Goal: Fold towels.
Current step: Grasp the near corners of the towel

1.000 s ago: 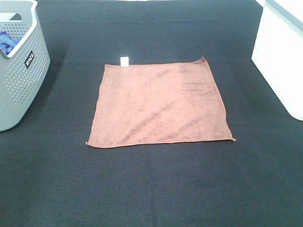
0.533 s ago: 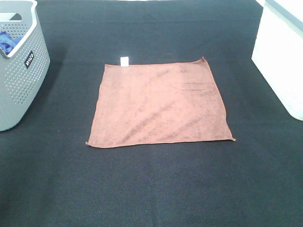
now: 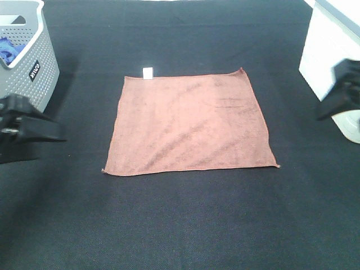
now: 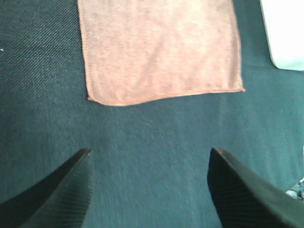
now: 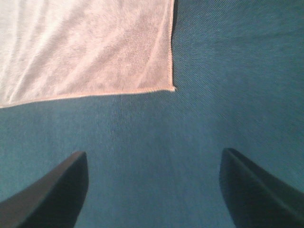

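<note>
The reddish-brown towel (image 3: 188, 121) lies flat and unfolded in the middle of the black table, with its small white tag (image 3: 148, 72) at the far edge. My left gripper (image 3: 39, 129) shows blurred at the left edge, well left of the towel. My right gripper (image 3: 337, 95) shows at the right edge, right of the towel. In the left wrist view the gripper (image 4: 150, 150) is open and empty, with the towel (image 4: 159, 47) ahead of it. In the right wrist view the gripper (image 5: 155, 152) is open and empty, with a towel corner (image 5: 171, 88) ahead of it.
A grey perforated basket (image 3: 22, 84) holding a blue cloth (image 3: 7, 49) stands at the far left. A white bin (image 3: 332, 62) stands at the far right, just behind my right gripper; it also shows in the left wrist view (image 4: 285, 33). The table is covered in black cloth (image 3: 185, 219).
Both grippers have come into the exterior high view, the left from the left edge and the right from the right edge. The towel has not moved.
</note>
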Robot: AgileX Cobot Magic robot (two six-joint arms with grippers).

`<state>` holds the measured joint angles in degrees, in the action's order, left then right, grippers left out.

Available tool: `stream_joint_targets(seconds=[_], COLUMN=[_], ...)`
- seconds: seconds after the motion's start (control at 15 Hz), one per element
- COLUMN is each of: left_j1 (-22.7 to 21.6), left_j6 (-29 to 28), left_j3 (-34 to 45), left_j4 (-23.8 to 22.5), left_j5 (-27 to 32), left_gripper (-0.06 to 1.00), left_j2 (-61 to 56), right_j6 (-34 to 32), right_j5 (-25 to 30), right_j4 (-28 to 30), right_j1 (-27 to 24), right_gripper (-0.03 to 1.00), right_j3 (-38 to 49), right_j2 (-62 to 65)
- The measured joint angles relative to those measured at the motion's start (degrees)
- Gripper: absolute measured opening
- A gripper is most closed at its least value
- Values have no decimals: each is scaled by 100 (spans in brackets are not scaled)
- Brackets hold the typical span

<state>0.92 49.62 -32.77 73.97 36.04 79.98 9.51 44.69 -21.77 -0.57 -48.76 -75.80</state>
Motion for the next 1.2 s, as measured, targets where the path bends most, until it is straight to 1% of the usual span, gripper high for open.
stream_joint_targets(seconds=[0.07,0.13,0.2,0.27,0.33,0.47,0.6,0.73,0.8,0.93,1.0,1.07,1.2], left_j1=[0,0,0,0,0,0,0,11,63,281,413,470,516], left_j6=[160,223,235,241,252,252,252,252,252,269,269,269,269], left_j3=[-149,-321,-556,-710,-888,-1215,-1358,-1679,-1811,-2011,-2097,-2126,-2206], left_j4=[149,201,223,235,246,298,315,327,327,338,338,338,361], left_j5=[-6,-6,-11,-11,29,201,223,223,212,178,86,-17,-34], left_gripper=[65,65,65,65,65,65,65,65,65,65,65,65,65], left_j2=[470,837,1404,1667,1965,2418,2590,2956,3117,3386,3535,3627,3747], right_j6=[178,435,745,1255,1530,1839,1919,2401,2641,2893,2928,2934,2934], right_j5=[-74,-109,-126,-103,-74,-23,29,298,315,327,235,201,120], right_j4=[-212,-441,-768,-1255,-1478,-1610,-1684,-2177,-2395,-2573,-2624,-2624,-2613], right_j1=[0,0,0,-6,-6,-34,-132,-630,-791,-796,-779,-768,-728], right_gripper=[73,73,73,73,73,73,73,73,73,73,73,73,73], right_j3=[-132,-252,-390,-596,-722,-1008,-1094,-1226,-1243,-1312,-1387,-1438,-1547], right_j2=[-424,-785,-1134,-1627,-1874,-2366,-2601,-3157,-3335,-3604,-3810,-3959,-4217])
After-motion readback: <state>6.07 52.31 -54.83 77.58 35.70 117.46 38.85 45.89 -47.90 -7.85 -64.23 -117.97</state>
